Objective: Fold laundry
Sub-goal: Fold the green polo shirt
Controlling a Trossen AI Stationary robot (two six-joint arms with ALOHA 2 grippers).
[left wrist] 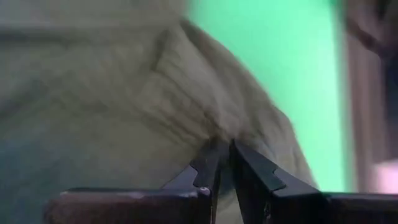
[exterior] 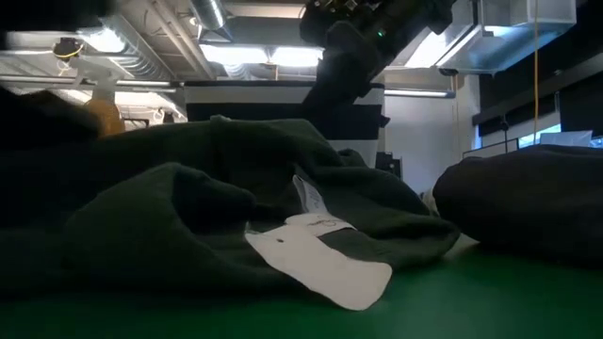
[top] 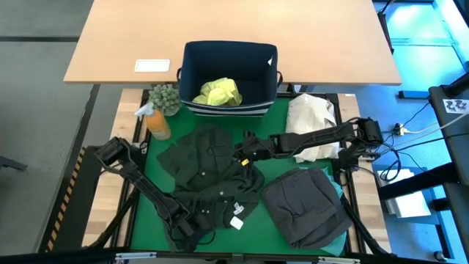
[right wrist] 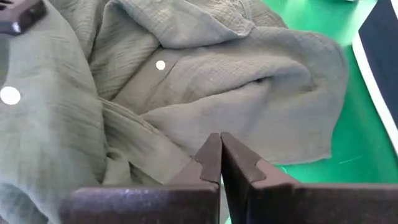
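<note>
High view: the left claw (top: 192, 222) pinches the near edge of a rumpled dark olive shirt (top: 209, 172) mid-surface. The right claw (top: 245, 152), pressed together, hovers over the shirt's right side, holding nothing. Right of it lies a grey garment (top: 304, 205), seemingly folded. A yellow-green shirt (top: 218, 92) waits in the far navy bin (top: 227, 59). Most folding remains.

Green mat (top: 150, 183) carries olive shirt (top: 209, 172), grey garment (top: 304, 205) (folded).
</note>
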